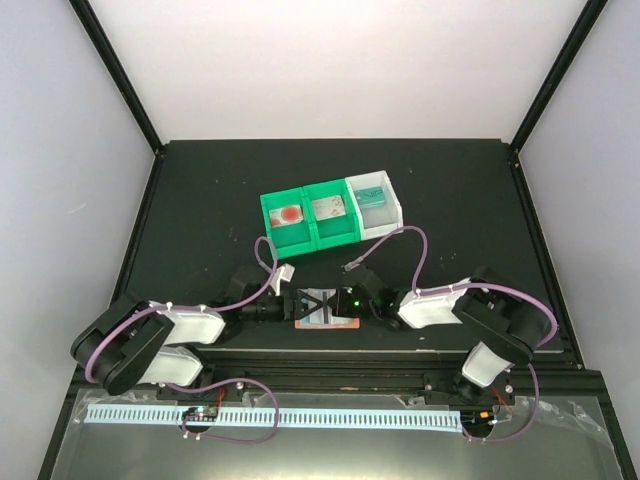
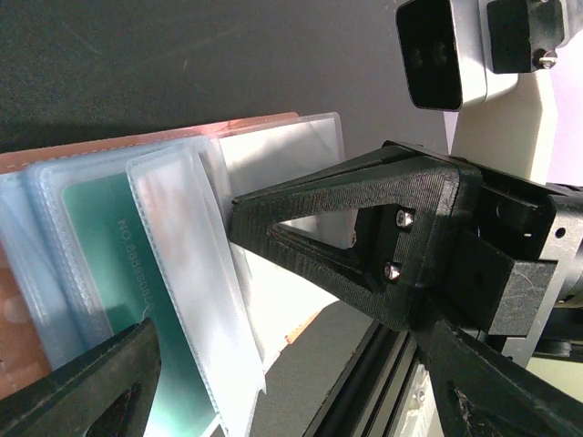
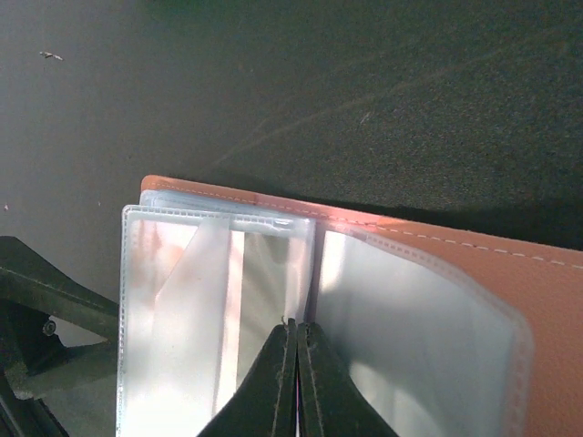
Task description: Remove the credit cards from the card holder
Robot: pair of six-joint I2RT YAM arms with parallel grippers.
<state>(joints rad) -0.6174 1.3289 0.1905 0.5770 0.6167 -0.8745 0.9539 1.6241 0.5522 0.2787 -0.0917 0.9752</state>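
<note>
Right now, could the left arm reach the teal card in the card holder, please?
Probably yes: the left gripper hangs open over the card holder, with the teal card close by its fingertips. A clear sleeve flap partly overlaps it, though.

I'm looking down at the black table (image 1: 200, 220) from the top cam. Three trays are sitting on it in a touching row toward 12 o'clock of its middle. The green tray (image 1: 293, 244) is sitting at the 9 o'clock end, the second green tray (image 1: 338, 238) mid-row, and the white tray (image 1: 383, 226) at the 3 o'clock end. The card holder (image 1: 338, 320) is lying open toward 6 o'clock, near the front edge, apart from the row.
</note>
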